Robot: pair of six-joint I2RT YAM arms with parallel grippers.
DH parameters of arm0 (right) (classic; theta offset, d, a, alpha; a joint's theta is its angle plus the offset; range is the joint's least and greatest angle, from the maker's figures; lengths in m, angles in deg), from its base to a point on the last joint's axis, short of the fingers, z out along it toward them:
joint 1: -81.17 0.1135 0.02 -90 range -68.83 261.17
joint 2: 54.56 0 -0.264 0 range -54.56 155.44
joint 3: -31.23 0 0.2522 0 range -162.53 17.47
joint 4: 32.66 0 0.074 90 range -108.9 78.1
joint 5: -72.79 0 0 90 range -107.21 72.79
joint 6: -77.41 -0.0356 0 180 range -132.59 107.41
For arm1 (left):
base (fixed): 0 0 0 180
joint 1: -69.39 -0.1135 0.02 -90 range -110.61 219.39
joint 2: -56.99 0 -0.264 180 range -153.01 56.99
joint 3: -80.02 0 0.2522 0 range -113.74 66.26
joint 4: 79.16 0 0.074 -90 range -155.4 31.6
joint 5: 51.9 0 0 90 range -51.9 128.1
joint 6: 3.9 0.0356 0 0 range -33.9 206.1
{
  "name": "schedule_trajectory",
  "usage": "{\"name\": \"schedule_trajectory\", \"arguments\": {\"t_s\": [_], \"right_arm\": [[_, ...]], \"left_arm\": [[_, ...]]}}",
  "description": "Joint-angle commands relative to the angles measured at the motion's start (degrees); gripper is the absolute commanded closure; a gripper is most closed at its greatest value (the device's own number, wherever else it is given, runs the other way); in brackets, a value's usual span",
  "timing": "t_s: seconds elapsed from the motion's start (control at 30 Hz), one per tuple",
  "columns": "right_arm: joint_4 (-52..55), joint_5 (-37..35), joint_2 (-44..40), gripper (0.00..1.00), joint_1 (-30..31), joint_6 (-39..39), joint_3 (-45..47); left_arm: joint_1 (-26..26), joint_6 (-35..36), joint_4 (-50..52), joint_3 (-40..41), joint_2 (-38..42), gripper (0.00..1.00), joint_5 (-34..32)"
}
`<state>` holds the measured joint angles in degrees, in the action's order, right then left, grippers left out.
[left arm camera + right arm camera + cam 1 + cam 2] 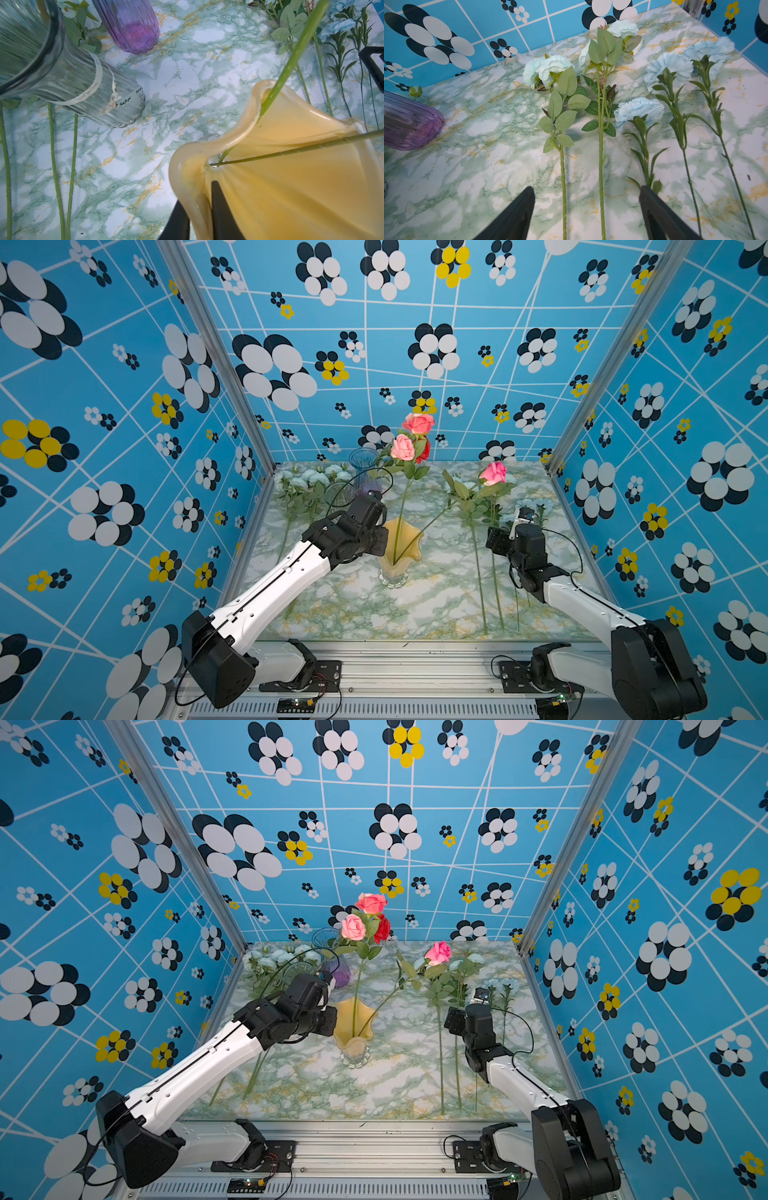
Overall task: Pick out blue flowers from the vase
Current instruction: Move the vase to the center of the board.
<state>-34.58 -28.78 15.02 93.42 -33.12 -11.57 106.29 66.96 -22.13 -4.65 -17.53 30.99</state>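
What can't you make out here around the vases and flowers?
Red rose: in both top views, partly hidden behind the pink roses.
Left gripper: in both top views, fingers hidden behind its own wrist.
Blue flowers, far left: too small to count in both top views, partly behind the clear vase.

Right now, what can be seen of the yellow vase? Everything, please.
The yellow vase looks like translucent amber glass, with a wavy flared rim narrowing to a clear foot. It stands upright near the middle of the marbled table. Green stems rise from it, topped in both top views by pink roses and a red rose; none of the blue flowers is in it. The left gripper is shut on its rim, one jaw inside and one outside.
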Motion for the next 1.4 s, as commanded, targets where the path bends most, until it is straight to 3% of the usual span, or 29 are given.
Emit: {"name": "schedule_trajectory", "arguments": {"t_s": [0.0,0.27,0.67,0.83,1.1,1.37], "right_arm": [[-0.44,0.59,0.46,0.18,0.41,0.63,-1.72],[-0.24,0.76,0.82,0.18,0.41,0.73,-2.03],[0.01,0.95,1.26,0.18,0.41,0.78,-2.43],[0.11,1.03,1.32,0.18,0.41,0.85,-2.51],[0.2,1.2,1.52,0.18,0.4,0.92,-2.73],[0.19,1.38,1.65,0.17,0.4,1.02,-2.78]], "left_arm": [[-1.46,4.98,-3.61,0.16,1.47,1.0,-4.39],[-4.36,7.11,-9.6,2.69,1.39,1.0,-1.17],[-6.53,10.21,-8.37,-2.53,-2.06,1.0,0.05],[-7.28,10.77,-7.23,-3.95,-4.45,0.85,0.43],[-7.37,11.76,-9.51,-4.04,-3.11,0.43,0.26],[-5.63,12.49,-9.97,-4.84,1.91,0.3,1.81]]}}
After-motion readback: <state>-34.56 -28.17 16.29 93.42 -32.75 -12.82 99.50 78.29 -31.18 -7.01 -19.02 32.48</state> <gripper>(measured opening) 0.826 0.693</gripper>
